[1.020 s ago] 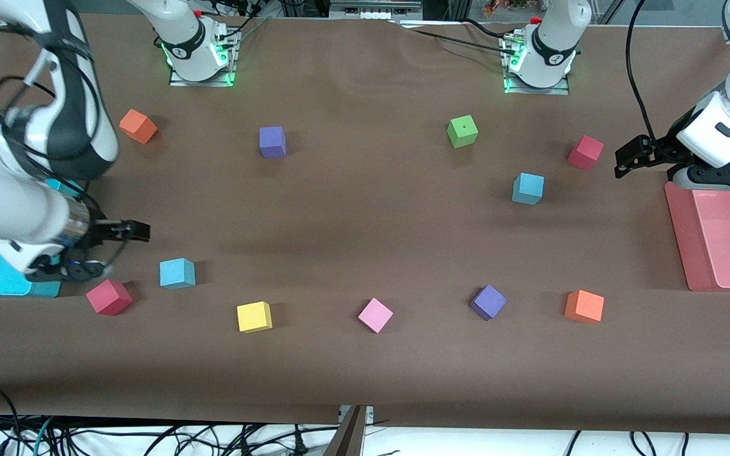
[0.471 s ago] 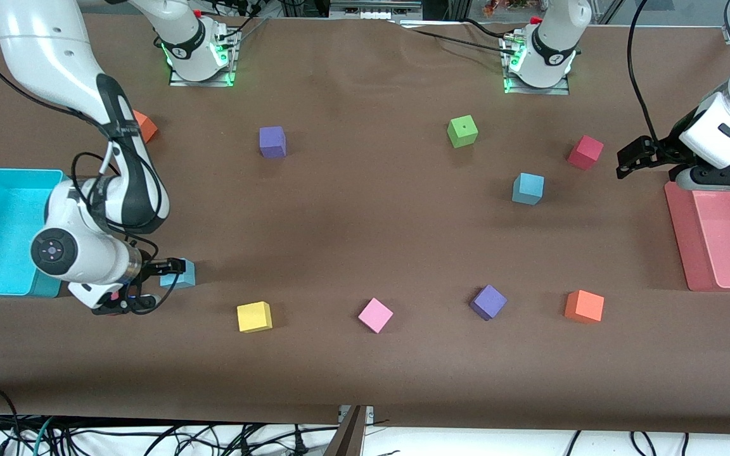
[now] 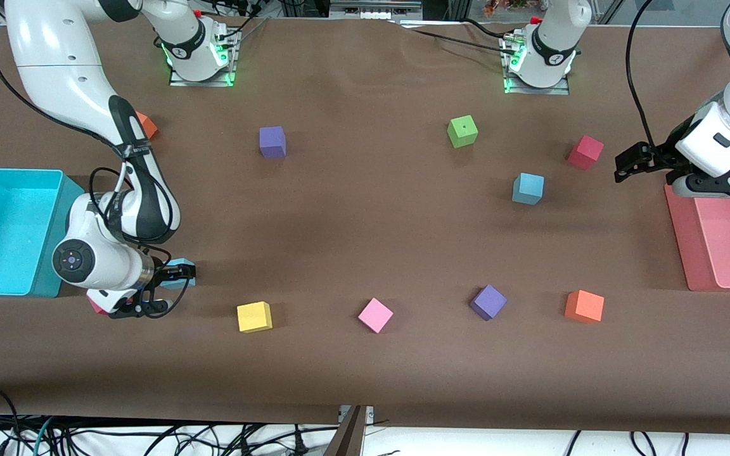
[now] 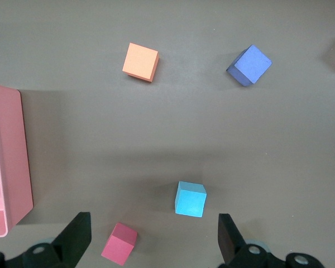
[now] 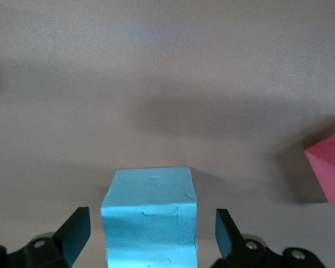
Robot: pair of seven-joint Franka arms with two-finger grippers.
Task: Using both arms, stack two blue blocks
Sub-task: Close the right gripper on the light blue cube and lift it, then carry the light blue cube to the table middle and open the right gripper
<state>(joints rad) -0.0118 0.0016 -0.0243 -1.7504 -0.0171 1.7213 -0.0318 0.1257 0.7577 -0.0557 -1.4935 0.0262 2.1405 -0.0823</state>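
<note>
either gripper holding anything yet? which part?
Nothing held. Right gripper is open, straddling a blue block without touching; left gripper is open in the air.

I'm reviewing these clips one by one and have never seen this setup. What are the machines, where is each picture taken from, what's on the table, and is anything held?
Two white robot arms work at a brown table. The wide picture looks down from across it; the other two come from cameras on each wrist. Coloured foam cubes lie scattered, with a cyan bin and a pink tray at the ends. The right gripper is down with open fingers on either side of one blue block, not yet gripping. The left gripper, open and empty, hangs near the tray; its camera shows the other blue block on the table.
</note>
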